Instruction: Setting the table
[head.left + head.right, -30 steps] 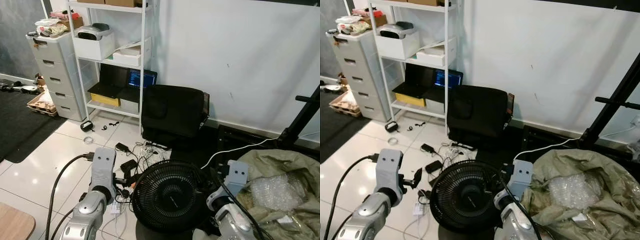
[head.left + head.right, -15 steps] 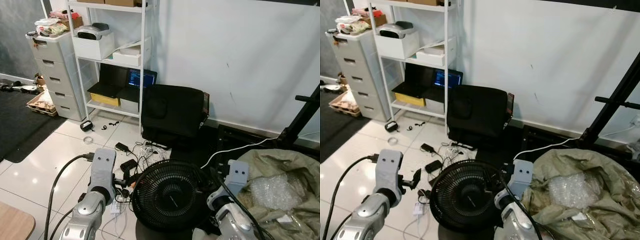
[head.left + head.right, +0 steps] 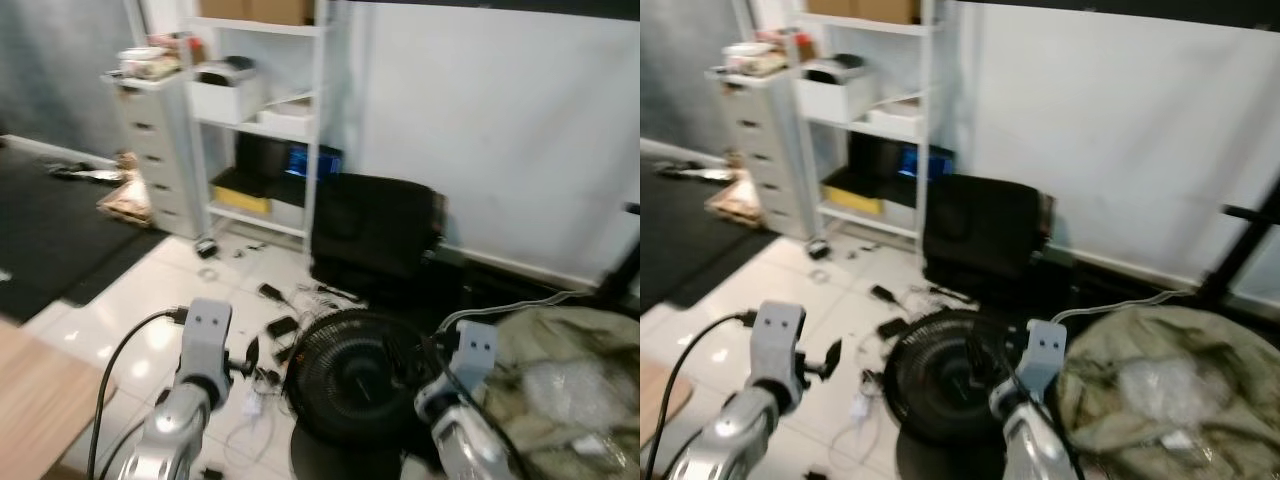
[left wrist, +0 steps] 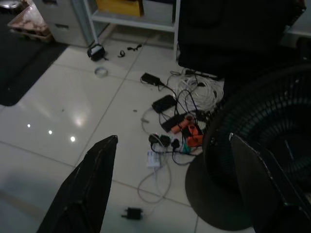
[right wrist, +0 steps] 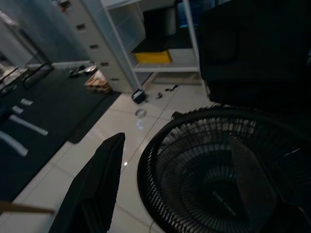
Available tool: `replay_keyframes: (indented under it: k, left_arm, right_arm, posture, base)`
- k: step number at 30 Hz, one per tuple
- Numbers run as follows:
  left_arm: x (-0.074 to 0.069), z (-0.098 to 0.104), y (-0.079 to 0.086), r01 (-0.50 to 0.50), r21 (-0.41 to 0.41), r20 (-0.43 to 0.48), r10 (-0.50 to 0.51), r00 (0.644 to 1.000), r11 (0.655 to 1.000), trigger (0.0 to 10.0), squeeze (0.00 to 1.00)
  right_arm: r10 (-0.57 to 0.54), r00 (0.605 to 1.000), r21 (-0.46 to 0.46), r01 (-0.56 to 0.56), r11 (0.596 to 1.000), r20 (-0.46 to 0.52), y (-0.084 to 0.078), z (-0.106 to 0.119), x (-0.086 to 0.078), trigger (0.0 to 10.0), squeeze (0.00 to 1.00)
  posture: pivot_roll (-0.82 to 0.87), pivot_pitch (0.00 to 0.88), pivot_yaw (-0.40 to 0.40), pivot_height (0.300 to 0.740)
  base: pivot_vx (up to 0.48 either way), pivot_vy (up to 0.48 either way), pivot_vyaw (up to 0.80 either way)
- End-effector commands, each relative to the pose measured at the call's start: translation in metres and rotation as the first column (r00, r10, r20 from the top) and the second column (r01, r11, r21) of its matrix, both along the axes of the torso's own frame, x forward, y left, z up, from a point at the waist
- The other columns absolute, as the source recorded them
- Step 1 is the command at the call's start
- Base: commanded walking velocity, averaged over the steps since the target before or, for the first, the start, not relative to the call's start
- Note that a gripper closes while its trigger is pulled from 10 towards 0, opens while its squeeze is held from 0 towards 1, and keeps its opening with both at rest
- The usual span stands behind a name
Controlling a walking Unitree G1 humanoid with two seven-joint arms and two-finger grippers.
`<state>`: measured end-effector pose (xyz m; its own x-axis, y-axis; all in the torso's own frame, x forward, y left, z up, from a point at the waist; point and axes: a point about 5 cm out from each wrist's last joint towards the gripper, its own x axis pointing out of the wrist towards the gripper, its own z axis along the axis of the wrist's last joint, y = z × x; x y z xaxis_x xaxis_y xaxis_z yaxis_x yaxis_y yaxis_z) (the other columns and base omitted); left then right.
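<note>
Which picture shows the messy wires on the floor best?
The left wrist view: the wires lie sharp and close, beside the black fan. Both eye views show them small and blurred; the right wrist view barely catches them.

Blurred head views, fan (image 3: pixel 350 375) seemingly shared

Black floor fan (image 3: pixel 355 375), lower centre. Tangled cables (image 4: pixel 182 128) on white tiles beside it. White shelving unit (image 3: pixel 265 120), upper left; grey drawer cabinet (image 3: pixel 150 140) alongside.
</note>
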<state>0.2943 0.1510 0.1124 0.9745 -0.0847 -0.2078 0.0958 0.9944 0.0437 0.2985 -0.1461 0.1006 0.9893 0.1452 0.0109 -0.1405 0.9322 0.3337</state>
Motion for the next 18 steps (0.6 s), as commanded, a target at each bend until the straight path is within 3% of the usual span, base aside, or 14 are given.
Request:
replay_keyframes:
  k: [1,18]
  left_arm:
    - [0.0002,0.0001,-0.0018,0.008,0.001,-0.001,-0.008,1.0,1.0,10.0,0.0]
    - [-0.0001,0.0003,-0.0015,0.004,-0.005,0.0,-0.004,1.0,1.0,10.0,0.0]
  right_arm:
    - [-0.011,0.999,0.009,0.012,1.0,-0.033,-0.0025,-0.0071,-0.0029,10.0,0.0]
    - [-0.017,0.999,0.008,0.017,1.0,-0.034,-0.0029,-0.0069,-0.0034,10.0,0.0]
  posture:
    - [0.08,0.049,0.046,0.74]
    - [0.08,0.055,0.047,0.74]
  base:
    - [-0.251,0.0,0.0]
    - [-0.243,0.0,0.0]
